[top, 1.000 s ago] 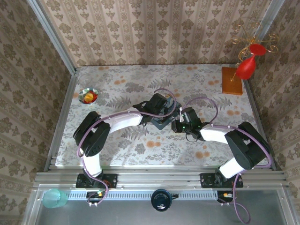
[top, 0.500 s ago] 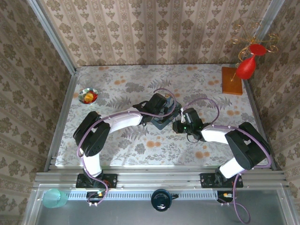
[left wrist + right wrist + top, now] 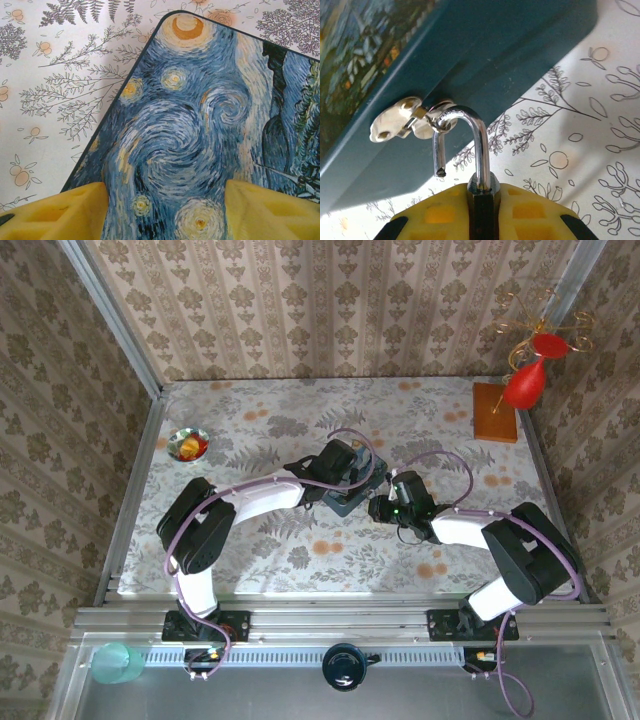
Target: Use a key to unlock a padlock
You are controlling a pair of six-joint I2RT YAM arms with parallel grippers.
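The padlock (image 3: 481, 150) has its dark body clamped between the yellow fingers of my right gripper (image 3: 482, 200), which is shut on it. Its thin metal shackle stands open, the free end out of the body. The shackle hooks through the ring of the silver hasp (image 3: 400, 122) on the side of the blue night-sky tin (image 3: 485, 55). In the top view my right gripper (image 3: 378, 508) sits at the tin's (image 3: 350, 502) right corner. My left gripper (image 3: 165, 210) hovers open just over the tin's lid (image 3: 200, 115), its fingers wide apart. The key is out of view.
A small shiny bowl (image 3: 188, 444) with red and yellow bits stands at the far left. At the back right stands an orange wooden block (image 3: 495, 412) with a red ornament on a wire stand. Papered walls close in the flowered table (image 3: 300, 550) on three sides.
My right wrist has turned slightly in place, with the padlock in its fingers. The left arm has stayed still.
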